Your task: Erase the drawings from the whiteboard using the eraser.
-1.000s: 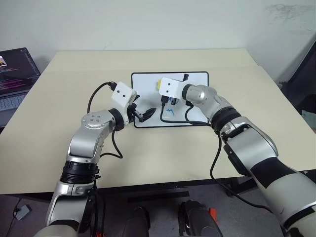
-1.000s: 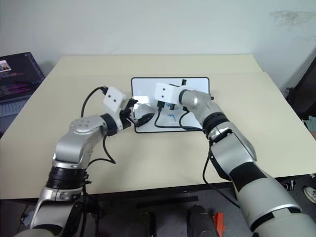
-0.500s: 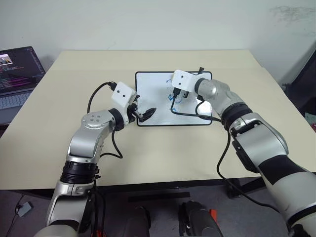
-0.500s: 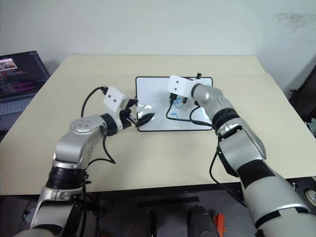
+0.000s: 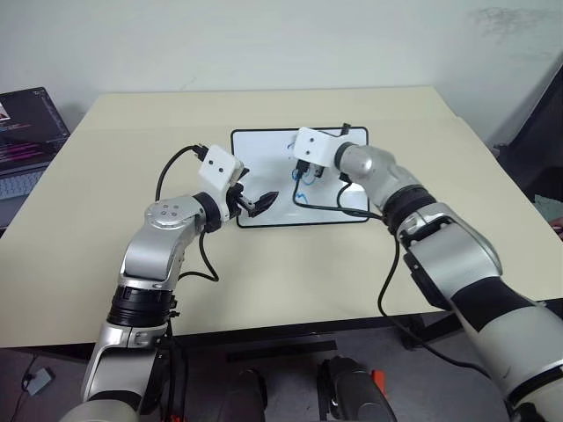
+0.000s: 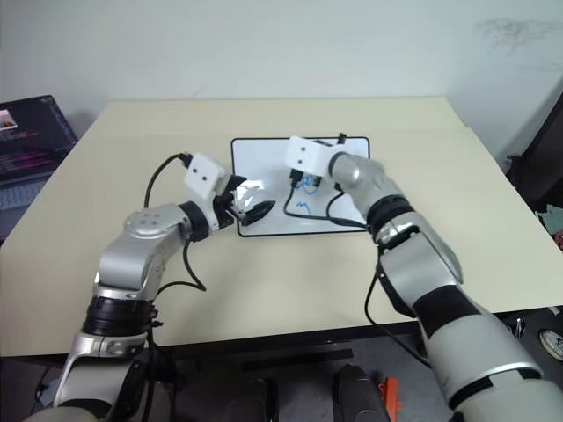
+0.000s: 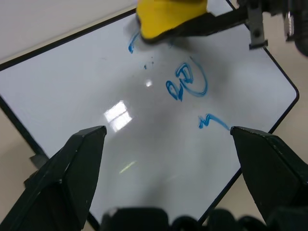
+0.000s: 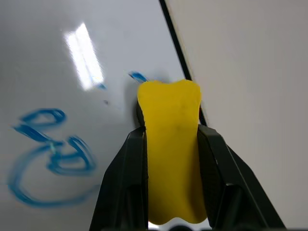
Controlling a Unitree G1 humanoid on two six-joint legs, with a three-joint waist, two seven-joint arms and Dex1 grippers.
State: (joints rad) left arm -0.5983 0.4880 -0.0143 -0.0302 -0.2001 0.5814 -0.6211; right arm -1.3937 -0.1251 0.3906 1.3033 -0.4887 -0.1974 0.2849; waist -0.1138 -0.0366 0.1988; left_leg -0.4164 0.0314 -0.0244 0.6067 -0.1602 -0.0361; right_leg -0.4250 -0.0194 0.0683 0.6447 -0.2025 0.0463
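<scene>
Clearly several drawings (image 7: 187,82), one eraser (image 8: 172,149)

Whiteboard (image 6: 264,163) lies mid-bench (image 6: 132,264), toward the far edge. Right claw (image 6: 302,182) over blue drawings (image 6: 302,204); left claw (image 6: 253,212) at the board's near-left corner. Laptop (image 6: 31,141) off the bench's left edge.

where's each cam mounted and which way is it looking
Head views: on the head, looking forward and down at the table; both arms, left gripper at the whiteboard.
Left wrist view: along its open fingers at the board's drawings.
Right wrist view: along its fingers, shut on the eraser.
Shared: both wrist views show eraser and blue scribbles.
</scene>
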